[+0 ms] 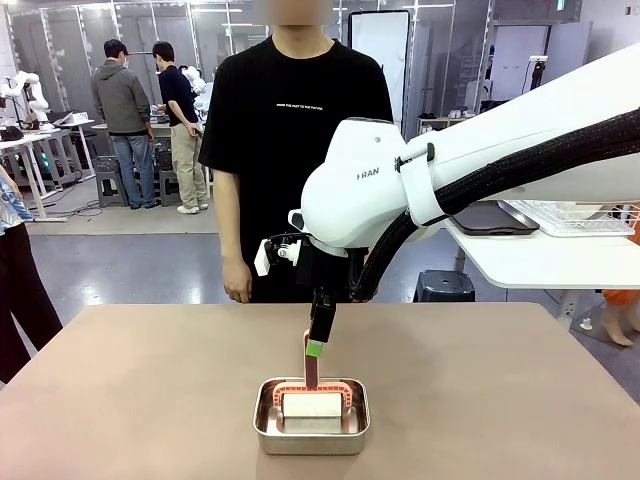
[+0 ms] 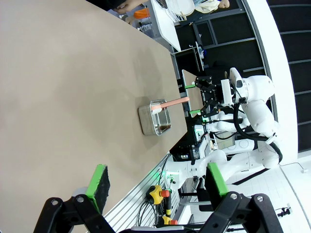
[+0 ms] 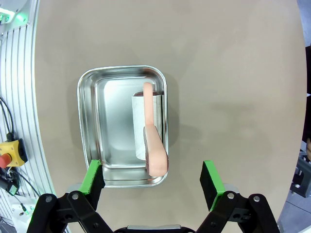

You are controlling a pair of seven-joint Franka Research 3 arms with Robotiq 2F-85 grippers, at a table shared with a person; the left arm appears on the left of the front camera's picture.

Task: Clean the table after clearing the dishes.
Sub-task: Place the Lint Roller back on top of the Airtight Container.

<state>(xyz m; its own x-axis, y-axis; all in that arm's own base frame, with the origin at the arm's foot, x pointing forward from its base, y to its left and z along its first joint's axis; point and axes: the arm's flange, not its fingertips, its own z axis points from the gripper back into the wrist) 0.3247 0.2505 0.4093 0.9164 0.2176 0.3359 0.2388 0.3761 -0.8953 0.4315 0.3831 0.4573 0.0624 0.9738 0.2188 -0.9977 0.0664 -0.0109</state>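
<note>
Dishes seemingly cleared; my right end effector (image 3: 155,187) gapes empty above the pink brush handle (image 3: 154,150) in the steel pan (image 3: 92,121) by the worktop's (image 1: 150,380) near edge, ready to descend and grasp.

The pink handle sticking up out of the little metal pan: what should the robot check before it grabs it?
1. Right hand open: ok, its green pads stand wide apart.
2. Pink handle between the pads: ok in the right wrist view, though nearer one pad.
3. Handle within reach: ok, it stands up out of the steel pan and leans on the rim.
4. Table around the pan free of other things: ok.
5. Person out of the way: ok, standing behind the far edge, hand off the table.
6. Left hand out of the way: ok, open and far from the pan.
</note>
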